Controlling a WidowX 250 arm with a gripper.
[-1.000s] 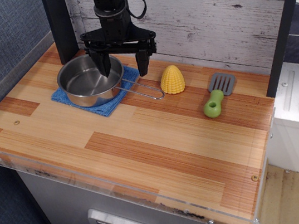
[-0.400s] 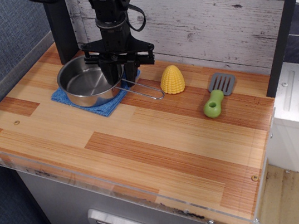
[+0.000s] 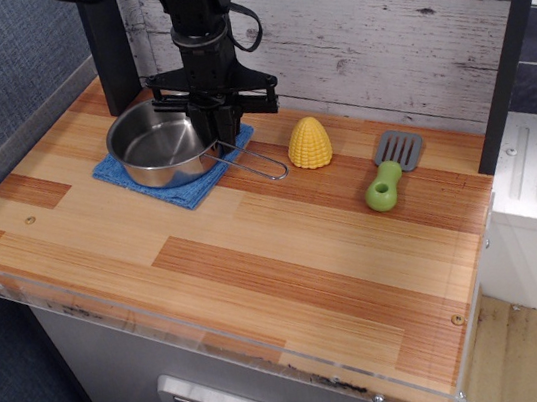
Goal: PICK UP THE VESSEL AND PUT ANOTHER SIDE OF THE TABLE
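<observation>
The vessel, a round shiny steel pan with a thin wire loop handle, sits over the blue cloth at the back left of the wood-plank table. My gripper comes straight down from above. Its fingers are shut on the pan's right rim, by the root of the handle. The pan rests on the cloth. The handle points right, toward the corn toy.
A yellow corn toy stands just right of the handle. A spatula with a green handle and grey blade lies further right. A dark post stands behind the pan. A plank wall runs along the back.
The open fingers came down and shut on the pan's right rim. Since then the pan has barely moved on the cloth.
</observation>
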